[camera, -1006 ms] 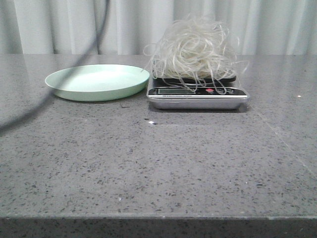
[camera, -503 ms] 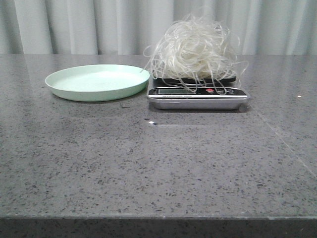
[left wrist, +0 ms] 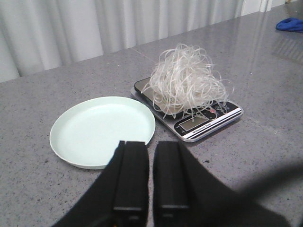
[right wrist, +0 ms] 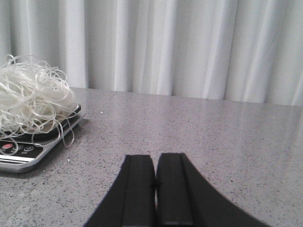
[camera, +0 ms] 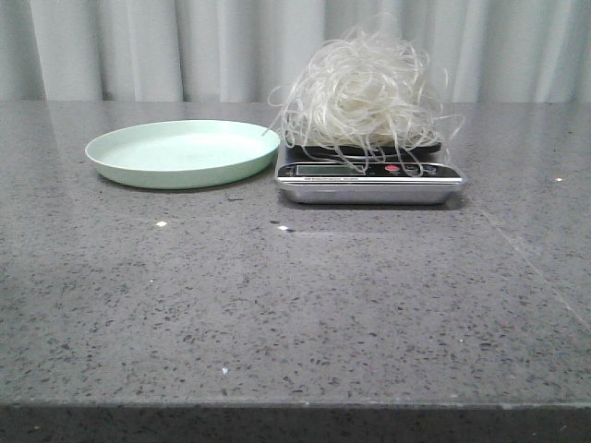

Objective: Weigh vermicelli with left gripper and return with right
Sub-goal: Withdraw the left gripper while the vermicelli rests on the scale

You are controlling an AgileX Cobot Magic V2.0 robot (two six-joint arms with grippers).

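Observation:
The vermicelli point(camera: 360, 88) is a fluffy white tangle piled on the silver kitchen scale point(camera: 369, 182), with strands hanging over its display. It also shows in the left wrist view point(left wrist: 187, 82) and the right wrist view point(right wrist: 31, 97). The pale green plate point(camera: 180, 152) lies empty to the left of the scale. My left gripper point(left wrist: 150, 144) is shut and empty, held back above the table near the plate's front rim point(left wrist: 94, 130). My right gripper point(right wrist: 155, 156) is shut and empty, over bare table to the right of the scale point(right wrist: 19, 156). Neither gripper shows in the front view.
A pale curtain point(camera: 231, 46) hangs behind the grey speckled table point(camera: 295, 305). A blue cloth point(left wrist: 291, 23) lies far off beyond the scale in the left wrist view. A small bright speck point(camera: 162, 223) lies on the table in front of the plate.
The dark cable and its shadow at the left of the front view have gone out of frame. The vermicelli, scale and plate have not moved.

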